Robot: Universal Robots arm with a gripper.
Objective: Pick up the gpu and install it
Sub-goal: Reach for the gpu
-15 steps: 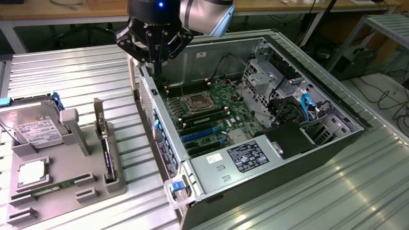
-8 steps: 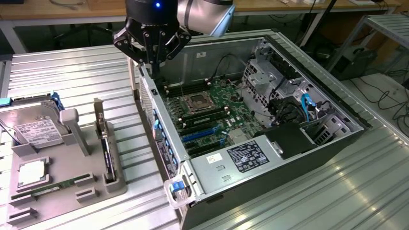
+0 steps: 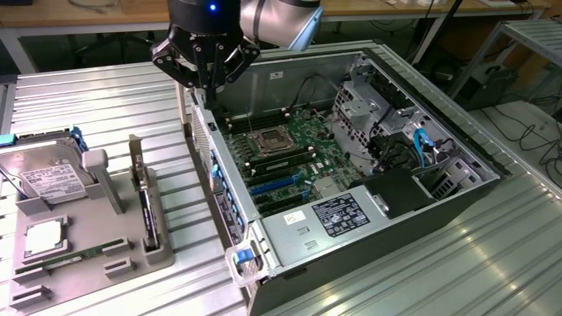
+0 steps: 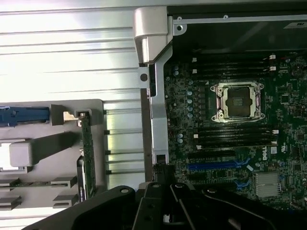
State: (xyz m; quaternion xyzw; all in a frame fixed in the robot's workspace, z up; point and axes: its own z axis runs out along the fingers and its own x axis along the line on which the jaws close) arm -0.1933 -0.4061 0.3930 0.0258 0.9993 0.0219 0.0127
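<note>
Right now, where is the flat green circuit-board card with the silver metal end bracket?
On the exterior view's left, the green card stands on edge in the grey plastic holder, between the silver hard drive and the open black computer case.

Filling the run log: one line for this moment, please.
gripper: shut, empty, over case edge | gpu: on edge in gray holder, untouched | case: open

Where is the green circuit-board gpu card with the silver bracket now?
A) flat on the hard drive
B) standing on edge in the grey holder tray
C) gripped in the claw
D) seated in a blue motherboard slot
B: the green gpu card stands on edge in the grey holder tray, apart from the shut claw above the computer case.
</note>
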